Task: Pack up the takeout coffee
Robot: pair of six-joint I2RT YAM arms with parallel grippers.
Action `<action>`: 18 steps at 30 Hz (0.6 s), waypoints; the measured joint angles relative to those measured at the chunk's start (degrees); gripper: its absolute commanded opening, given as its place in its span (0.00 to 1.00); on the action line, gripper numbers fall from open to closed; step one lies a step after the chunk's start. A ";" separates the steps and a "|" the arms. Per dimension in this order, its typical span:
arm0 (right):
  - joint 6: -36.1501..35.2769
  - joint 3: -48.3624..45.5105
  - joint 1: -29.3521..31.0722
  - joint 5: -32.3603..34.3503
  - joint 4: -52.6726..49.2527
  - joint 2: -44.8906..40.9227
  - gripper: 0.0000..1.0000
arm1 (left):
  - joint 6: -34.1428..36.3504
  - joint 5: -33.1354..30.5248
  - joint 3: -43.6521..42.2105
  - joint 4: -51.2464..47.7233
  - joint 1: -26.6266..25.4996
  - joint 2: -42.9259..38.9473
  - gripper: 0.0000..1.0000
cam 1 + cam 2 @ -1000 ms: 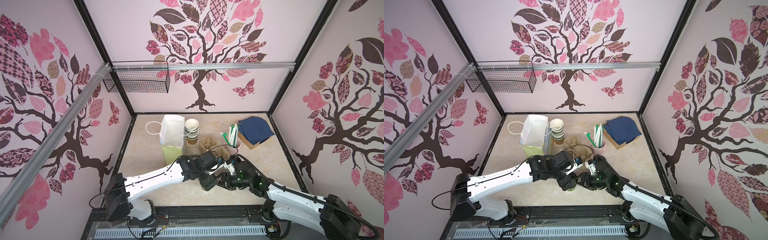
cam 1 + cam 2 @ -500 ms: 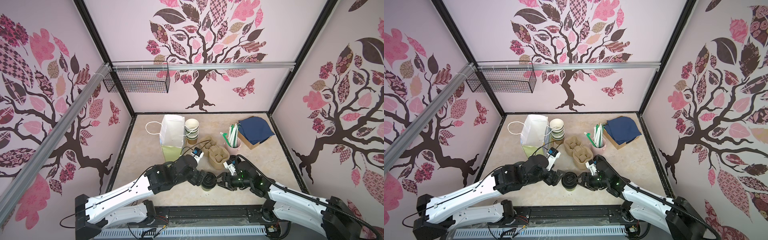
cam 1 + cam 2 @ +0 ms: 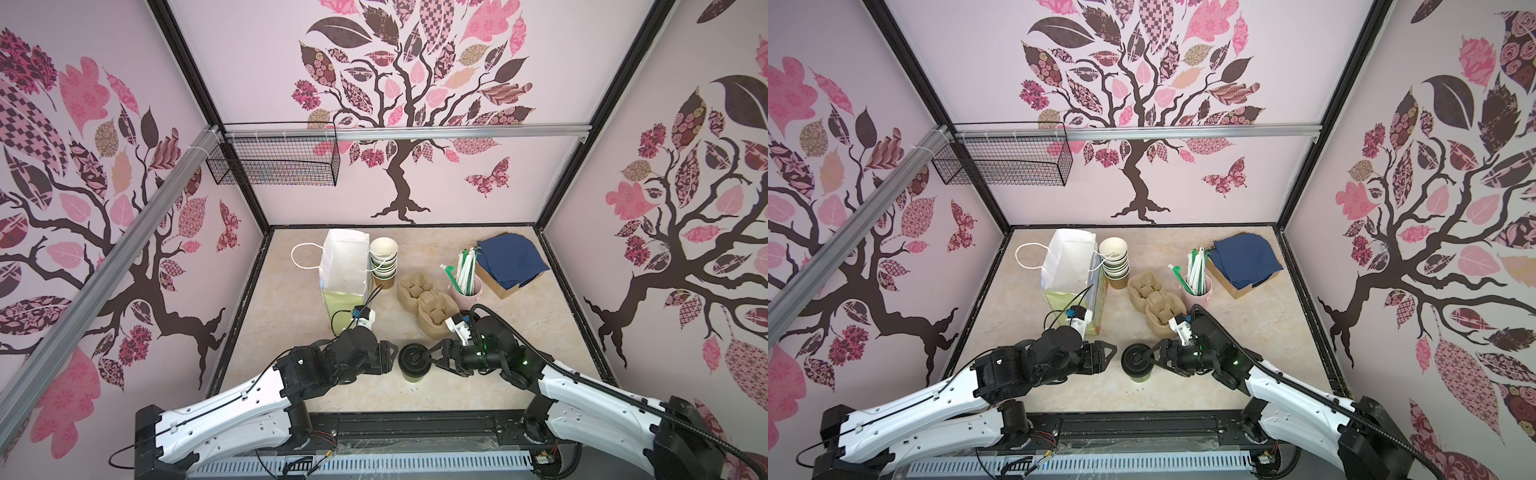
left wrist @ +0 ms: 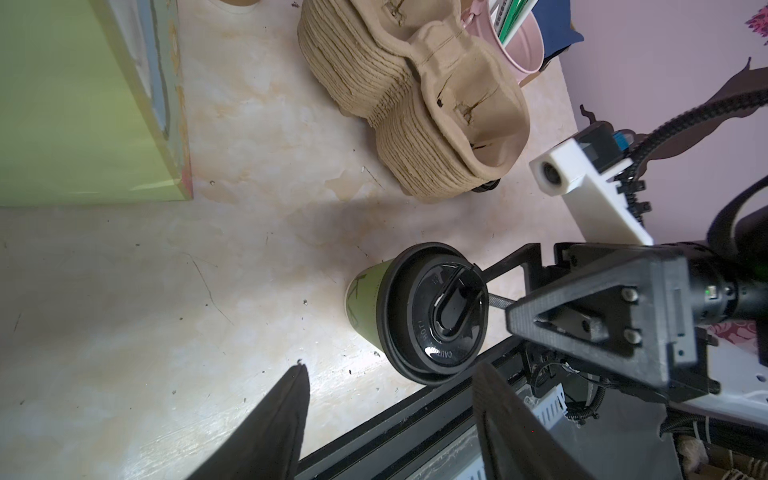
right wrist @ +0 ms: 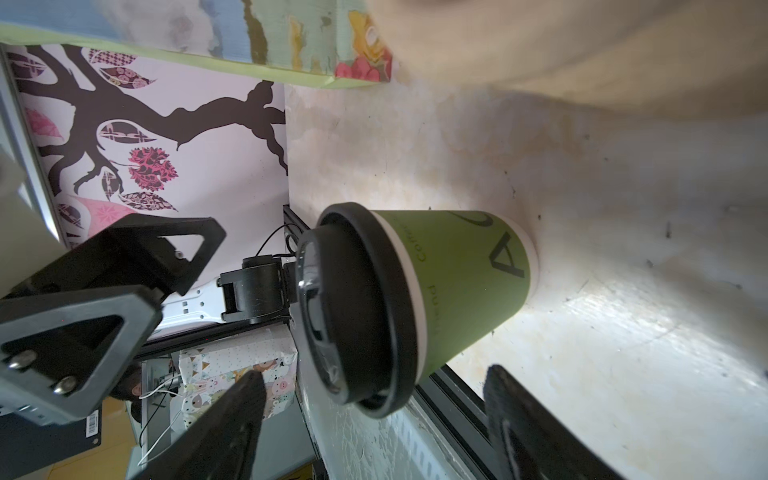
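In both top views the takeout coffee (image 3: 413, 361) (image 3: 1137, 362) stands upright on the table, black lid on, near the stack of pulp carriers (image 3: 428, 307) (image 3: 1156, 305) on its camera side. The left gripper (image 3: 390, 358) (image 3: 1108, 357) sits just beside the cup on the side away from the stack, and the right gripper (image 3: 433, 360) (image 3: 1155, 358) faces it from the opposite side, fingertips at the lid's edge. In the left wrist view the left gripper (image 4: 390, 365) has its fingers spread with nothing between them. The coffee (image 4: 432, 311) stands just beyond the tips, with the carriers (image 4: 436, 124) farther off. The right gripper (image 4: 494, 286) reaches the lid rim, though I cannot tell whether it touches. In the right wrist view the right gripper (image 5: 374, 374) is spread wide, gripping nothing. The green cup (image 5: 415, 299) stands just ahead of its fingers, and the left gripper (image 5: 191, 270) is beyond the lid.
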 measured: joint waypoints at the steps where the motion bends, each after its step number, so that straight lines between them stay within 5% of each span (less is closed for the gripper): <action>1: -0.57 0.59 0.00 0.63 -1.57 -1.51 0.78 | -1.42 0.48 -0.79 0.11 0.09 -0.33 0.59; 10: -1.79 -1.07 0.00 6.75 -13.29 -15.21 0.66 | -7.91 8.50 -8.11 3.45 4.68 -3.39 0.49; 18: -1.68 -2.29 0.00 4.57 -12.92 -9.46 0.83 | -9.25 14.82 -11.61 9.92 5.55 -2.91 0.46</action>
